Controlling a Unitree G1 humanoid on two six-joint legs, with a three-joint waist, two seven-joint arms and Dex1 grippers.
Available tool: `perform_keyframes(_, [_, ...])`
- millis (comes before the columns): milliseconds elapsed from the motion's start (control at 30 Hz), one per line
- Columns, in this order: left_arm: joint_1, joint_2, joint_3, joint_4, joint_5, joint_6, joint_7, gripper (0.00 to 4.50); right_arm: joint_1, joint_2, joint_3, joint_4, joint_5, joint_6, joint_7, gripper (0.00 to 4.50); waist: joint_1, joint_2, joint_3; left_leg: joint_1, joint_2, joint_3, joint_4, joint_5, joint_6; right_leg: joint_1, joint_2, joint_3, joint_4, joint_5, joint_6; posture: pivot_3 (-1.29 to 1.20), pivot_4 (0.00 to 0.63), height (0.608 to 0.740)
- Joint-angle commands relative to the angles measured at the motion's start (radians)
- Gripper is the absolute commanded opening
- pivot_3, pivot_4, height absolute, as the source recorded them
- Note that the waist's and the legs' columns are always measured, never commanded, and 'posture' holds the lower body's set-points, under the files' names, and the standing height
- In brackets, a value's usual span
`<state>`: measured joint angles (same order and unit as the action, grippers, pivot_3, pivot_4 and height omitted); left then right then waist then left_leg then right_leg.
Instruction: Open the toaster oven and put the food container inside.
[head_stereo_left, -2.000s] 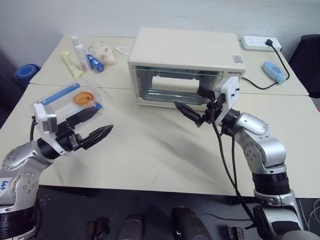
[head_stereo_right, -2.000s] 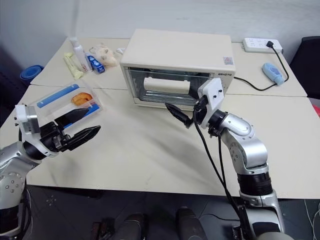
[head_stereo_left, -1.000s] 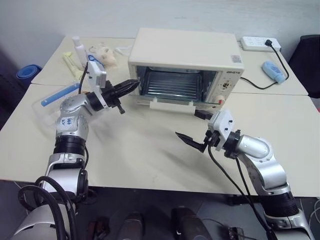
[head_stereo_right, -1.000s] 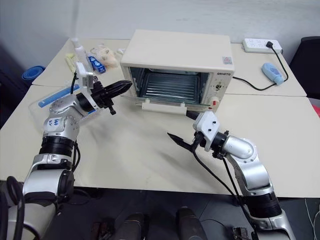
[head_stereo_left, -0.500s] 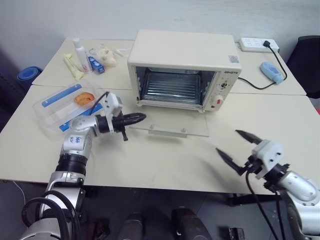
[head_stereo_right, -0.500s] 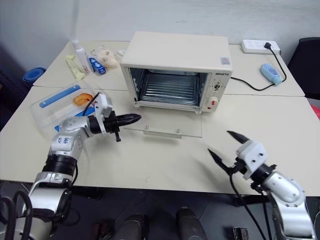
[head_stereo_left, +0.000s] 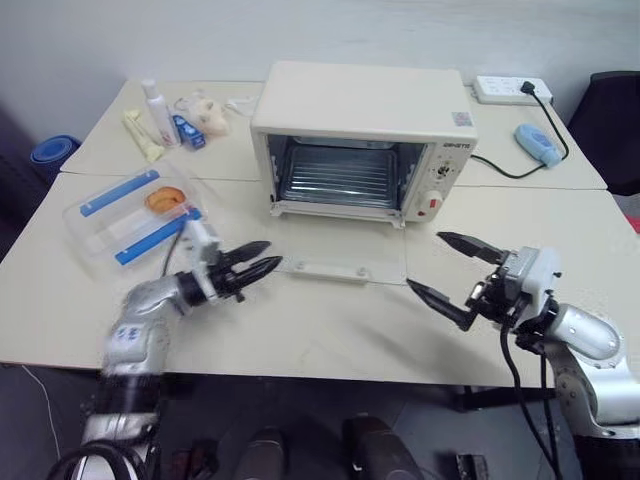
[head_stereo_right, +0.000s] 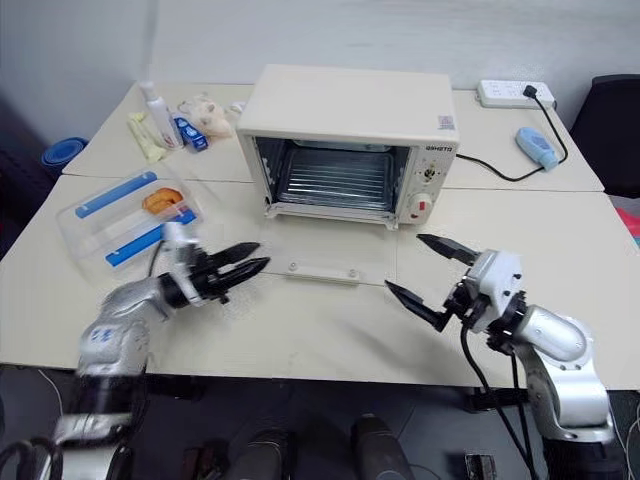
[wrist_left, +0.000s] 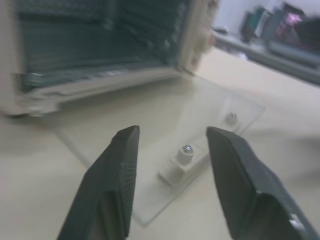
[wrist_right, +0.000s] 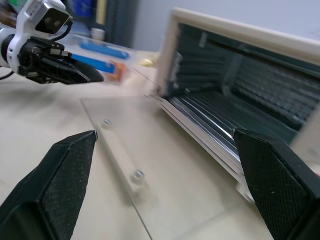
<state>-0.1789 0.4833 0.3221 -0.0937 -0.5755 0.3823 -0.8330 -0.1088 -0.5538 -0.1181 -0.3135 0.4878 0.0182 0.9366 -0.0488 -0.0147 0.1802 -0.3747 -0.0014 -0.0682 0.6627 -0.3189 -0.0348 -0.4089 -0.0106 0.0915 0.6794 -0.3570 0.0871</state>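
1. The oven (head_stereo_left: 360, 130) stands at upper centre of the head views on the table (head_stereo_left: 330, 320), with its cavity open and the wire rack (head_stereo_left: 337, 172) visible inside.
2. Its glass door (head_stereo_left: 340, 255) lies flat on the table in front of the oven, with the white handle (head_stereo_left: 325, 268) along its near edge.
3. The container (head_stereo_left: 130, 212) sits at the left of the frame, well apart from the oven, clear with two blue strips and an orange-brown piece of food (head_stereo_left: 163, 200) inside.
4. The left pincer (head_stereo_left: 258, 258) is at left centre, just beside the door's left near corner and pointing toward it; its fingers (wrist_left: 112, 170) are apart and hold nothing, with the handle seen between them in the left wrist view.
5. The right pincer (head_stereo_left: 440, 265) is at right centre, just off the door's right edge, with fingers (wrist_right: 65, 180) spread wide and empty.
6. At the upper left of the table are a small white bottle (head_stereo_left: 154, 100) and some small packets (head_stereo_left: 185, 128).
7. At the upper right are a white power strip (head_stereo_left: 510, 88) and a blue object (head_stereo_left: 533, 142) beside a black cord (head_stereo_left: 500, 168).
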Motion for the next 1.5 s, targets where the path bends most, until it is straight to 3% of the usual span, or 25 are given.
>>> perform_keyframes(33, [0.156,0.041,0.261,-0.161,-0.146,0.078,0.097,3.55,-0.031,0.017,0.042,-0.019,0.013,-0.04,0.046,4.5,0.001,0.0,0.0,0.0,0.0,0.0,0.0,0.0,0.0,0.0,0.0,0.0,0.0,0.0,0.0,0.0,0.15,0.74])
perform_keyframes(133, [0.305,0.033,0.463,-0.24,-0.257,0.125,0.19,4.48,-0.058,0.023,0.069,0.013,0.018,-0.048,0.082,4.5,0.012,0.0,0.0,0.0,0.0,-0.001,0.001,0.0,0.0,0.002,-0.002,-0.001,-0.002,0.0,-0.001,0.0,0.15,0.74])
perform_keyframes(267, [0.457,0.022,0.655,-0.202,-0.303,0.152,0.299,4.48,-0.095,0.044,0.087,0.072,0.008,-0.084,0.11,4.5,0.023,-0.001,0.0,0.006,-0.001,-0.003,0.001,-0.001,0.001,0.012,-0.003,-0.003,-0.009,0.0,0.0,0.0,0.15,0.74])
perform_keyframes(367, [0.477,0.054,0.712,-0.124,-0.321,0.179,0.356,4.48,-0.109,0.057,0.104,0.106,-0.005,-0.116,0.131,4.5,0.024,-0.001,0.0,0.008,-0.001,-0.005,0.0,-0.002,0.001,0.016,-0.003,-0.005,-0.013,0.0,0.0,0.0,0.15,0.74])
perform_keyframes(567, [0.309,0.215,0.649,-0.1,-0.414,0.431,0.569,4.48,-0.121,0.059,0.101,0.11,-0.006,-0.134,0.132,4.5,0.027,-0.001,0.0,0.007,-0.002,-0.008,0.0,-0.002,0.001,0.017,-0.004,-0.008,-0.015,0.0,0.0,0.0,0.15,0.74])
perform_keyframes(733, [0.038,0.417,0.543,0.113,-0.428,0.816,0.822,4.48,-0.116,0.052,0.097,0.095,-0.003,-0.126,0.127,4.5,0.014,-0.001,0.0,0.006,-0.002,-0.009,-0.001,-0.003,0.0,0.015,-0.003,-0.008,-0.013,0.0,0.0,0.0,0.15,0.74])
perform_keyframes(933, [-0.283,0.481,0.385,0.397,-0.275,0.816,0.886,4.48,-0.09,0.058,0.099,0.08,-0.012,-0.121,0.099,4.5,0.015,-0.002,-0.001,0.002,-0.003,-0.004,-0.003,-0.002,-0.001,0.005,-0.003,-0.006,-0.008,0.0,0.0,0.0,0.15,0.74])
perform_keyframes(1067, [-0.443,0.476,0.297,0.587,-0.183,0.771,0.844,4.48,-0.068,0.064,0.108,0.056,-0.018,-0.113,0.071,4.5,0.02,-0.002,-0.001,0.0,-0.003,-0.002,-0.003,-0.001,-0.003,0.0,-0.004,-0.007,-0.005,0.0,-0.001,0.0,0.15,0.74])
perform_keyframes(1167, [-0.554,0.501,0.222,0.745,-0.11,0.731,0.764,3.89,-0.054,0.06,0.108,0.037,-0.017,-0.103,0.06,4.5,0.02,-0.002,-0.001,0.0,-0.003,-0.002,-0.001,-0.001,-0.003,0.0,-0.005,-0.007,-0.004,0.0,0.0,0.0,0.15,0.74])
perform_keyframes(1333, [-0.626,0.524,0.119,0.879,-0.001,0.676,0.642,2.38,-0.055,0.061,0.11,0.036,-0.023,-0.098,0.048,4.5,0.018,-0.002,-0.001,0.0,-0.003,-0.001,-0.001,-0.001,-0.003,-0.001,-0.004,-0.007,-0.002,0.0,-0.001,0.0,0.15,0.74])
perform_keyframes(1500, [-0.653,0.541,0.096,0.932,0.069,0.609,0.588,0.82,-0.054,0.061,0.108,0.041,-0.028,-0.1,0.036,4.5,0.015,-0.003,-0.001,0.0,-0.003,-0.001,0.0,-0.001,-0.003,-0.001,-0.005,-0.006,-0.001,0.0,-0.001,0.0,0.15,0.74])
